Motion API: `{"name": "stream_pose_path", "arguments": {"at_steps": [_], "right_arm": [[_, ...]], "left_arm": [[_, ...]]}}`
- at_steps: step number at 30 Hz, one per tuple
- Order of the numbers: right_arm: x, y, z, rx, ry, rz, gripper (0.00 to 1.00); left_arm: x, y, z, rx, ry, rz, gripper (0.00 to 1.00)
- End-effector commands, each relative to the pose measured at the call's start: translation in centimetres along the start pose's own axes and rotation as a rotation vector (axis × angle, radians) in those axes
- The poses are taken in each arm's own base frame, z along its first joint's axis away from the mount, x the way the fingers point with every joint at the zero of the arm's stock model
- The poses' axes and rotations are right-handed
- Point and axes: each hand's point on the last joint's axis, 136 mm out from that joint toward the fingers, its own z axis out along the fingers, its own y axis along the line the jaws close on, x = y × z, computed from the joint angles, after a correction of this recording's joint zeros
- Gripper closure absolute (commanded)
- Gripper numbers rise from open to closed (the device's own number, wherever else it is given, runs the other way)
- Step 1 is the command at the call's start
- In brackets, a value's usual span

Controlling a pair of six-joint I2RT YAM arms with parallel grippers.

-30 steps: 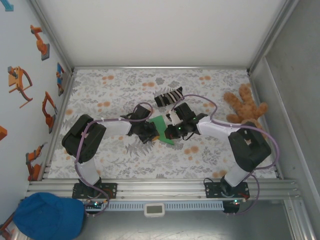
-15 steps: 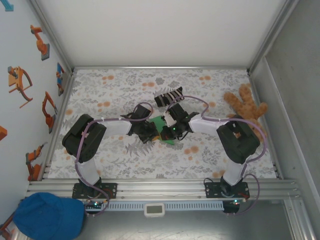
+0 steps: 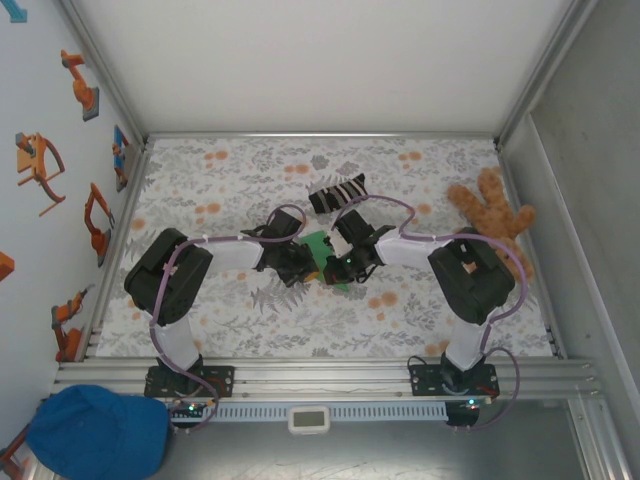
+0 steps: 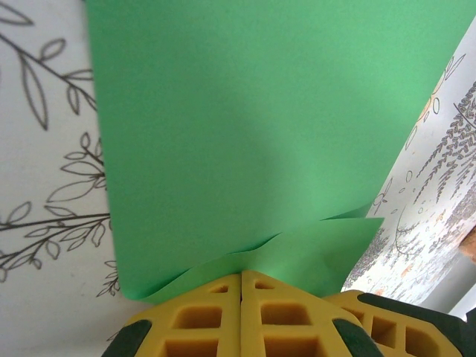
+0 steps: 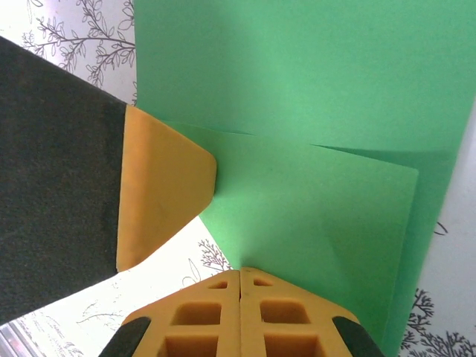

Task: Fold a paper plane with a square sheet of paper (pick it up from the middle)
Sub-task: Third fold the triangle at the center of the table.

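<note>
Note both sets of jaws pressed together: left gripper (image 4: 242, 277) pinching paper (image 4: 260, 134) at its folded edge, right gripper (image 5: 240, 272) apparently pinching it from the opposite side. Find paper mid-table (image 3: 250, 320), between the tips, spreading ahead of each. Treat both arms as equally near.

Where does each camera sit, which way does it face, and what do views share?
Top external: above and behind the bases, looking down on the floral table; both arms show, left gripper and right gripper meeting at the green paper.
Left wrist: on that wrist, looking along its shut yellow fingers onto the paper.
Right wrist: likewise, own shut fingers; the left gripper's finger shows at left.
Shared: all three see the green paper.
</note>
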Motion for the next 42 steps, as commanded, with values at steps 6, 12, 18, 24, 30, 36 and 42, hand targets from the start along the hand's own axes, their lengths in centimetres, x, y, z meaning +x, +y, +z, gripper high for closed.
{"name": "stream_pose_path", "arguments": {"at_steps": [6, 12, 18, 24, 30, 36, 42], "right_arm": [[1.1, -1.7, 0.3, 0.084, 0.036, -0.001, 1.00], [2.0, -2.2, 0.7, 0.087, 0.068, 0.006, 1.00], [3.1, -2.9, 0.5, 0.065, 0.095, 0.035, 1.00], [3.9, -3.5, -0.4, 0.047, 0.091, 0.055, 1.00], [5.0, -4.5, -1.4, 0.047, 0.080, 0.087, 1.00], [6.5, -5.8, -2.1, 0.069, 0.072, 0.130, 1.00], [5.3, -4.8, -4.2, 0.065, -0.020, 0.097, 1.00]], "left_arm": [[0.5, 6.6, 1.1, -0.228, 0.004, -0.074, 0.98], [0.3, 7.0, 1.0, -0.241, 0.003, -0.073, 0.98], [0.2, 7.2, 1.0, -0.249, 0.002, -0.073, 0.98], [0.1, 7.6, 0.9, -0.262, 0.002, -0.076, 0.98], [-0.1, 7.9, 0.6, -0.272, -0.003, -0.075, 0.98], [-0.2, 7.6, 0.6, -0.267, -0.002, -0.071, 0.98], [-0.4, 6.9, 0.6, -0.254, 0.001, -0.057, 0.98]]}}
